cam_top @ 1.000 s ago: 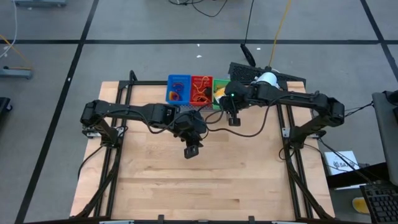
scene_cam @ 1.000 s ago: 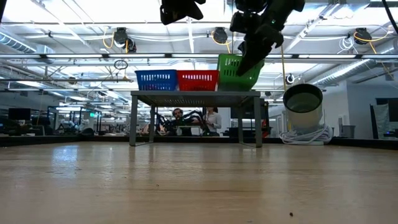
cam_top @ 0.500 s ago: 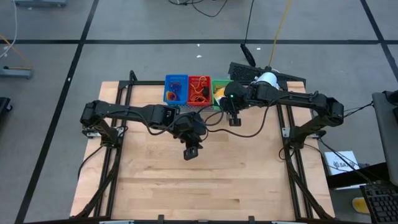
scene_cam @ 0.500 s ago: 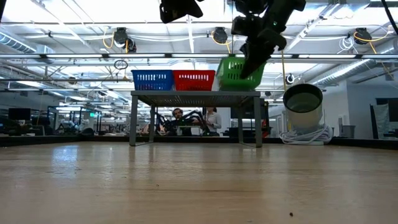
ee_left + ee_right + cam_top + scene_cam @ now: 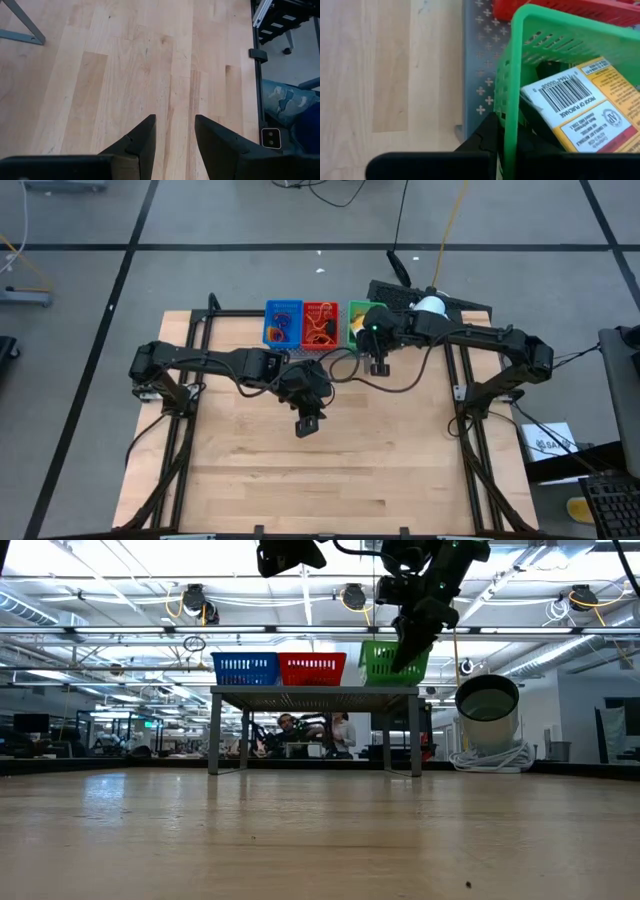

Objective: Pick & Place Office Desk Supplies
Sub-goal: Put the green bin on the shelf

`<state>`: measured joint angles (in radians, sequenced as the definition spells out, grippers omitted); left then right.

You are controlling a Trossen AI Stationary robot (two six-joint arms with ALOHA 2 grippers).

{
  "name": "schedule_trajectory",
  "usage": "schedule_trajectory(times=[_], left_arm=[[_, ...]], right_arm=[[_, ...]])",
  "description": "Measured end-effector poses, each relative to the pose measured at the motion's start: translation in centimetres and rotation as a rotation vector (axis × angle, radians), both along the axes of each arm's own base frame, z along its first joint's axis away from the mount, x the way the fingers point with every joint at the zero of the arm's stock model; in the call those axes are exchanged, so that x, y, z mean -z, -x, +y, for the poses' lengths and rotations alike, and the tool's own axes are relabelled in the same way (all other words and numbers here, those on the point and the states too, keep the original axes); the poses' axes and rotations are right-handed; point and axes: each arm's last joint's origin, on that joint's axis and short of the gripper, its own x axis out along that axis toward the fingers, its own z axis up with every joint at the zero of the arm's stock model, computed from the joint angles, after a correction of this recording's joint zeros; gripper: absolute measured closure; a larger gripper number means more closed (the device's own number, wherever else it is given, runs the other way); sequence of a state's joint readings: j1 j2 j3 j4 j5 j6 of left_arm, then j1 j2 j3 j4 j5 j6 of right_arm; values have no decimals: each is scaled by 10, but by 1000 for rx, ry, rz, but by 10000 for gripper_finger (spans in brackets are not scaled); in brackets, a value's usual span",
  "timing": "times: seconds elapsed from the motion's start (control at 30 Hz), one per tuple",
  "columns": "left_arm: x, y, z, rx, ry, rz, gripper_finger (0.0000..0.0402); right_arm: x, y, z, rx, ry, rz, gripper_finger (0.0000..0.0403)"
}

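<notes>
Packet (image 5: 580, 112) lying tilted in green tray (image 5: 512, 100)

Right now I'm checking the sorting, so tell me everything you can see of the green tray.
The green tray is a small plastic basket with perforated walls and a solid rim. It sits upright on the grey perforated shelf at the table's far edge, at the end of the row beside the red tray. A yellow printed packet with a barcode lies inside. The right gripper is shut on its near wall, one finger outside and one inside.
</notes>
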<state>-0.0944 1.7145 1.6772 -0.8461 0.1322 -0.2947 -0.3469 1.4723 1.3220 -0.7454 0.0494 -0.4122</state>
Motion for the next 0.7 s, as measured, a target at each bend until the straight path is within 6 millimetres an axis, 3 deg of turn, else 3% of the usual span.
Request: schedule_trajectory(times=[0.7], left_arm=[[0,0,0,2,-2,0,256]], right_arm=[[-3,-4,1,-58,-29,-63,403]])
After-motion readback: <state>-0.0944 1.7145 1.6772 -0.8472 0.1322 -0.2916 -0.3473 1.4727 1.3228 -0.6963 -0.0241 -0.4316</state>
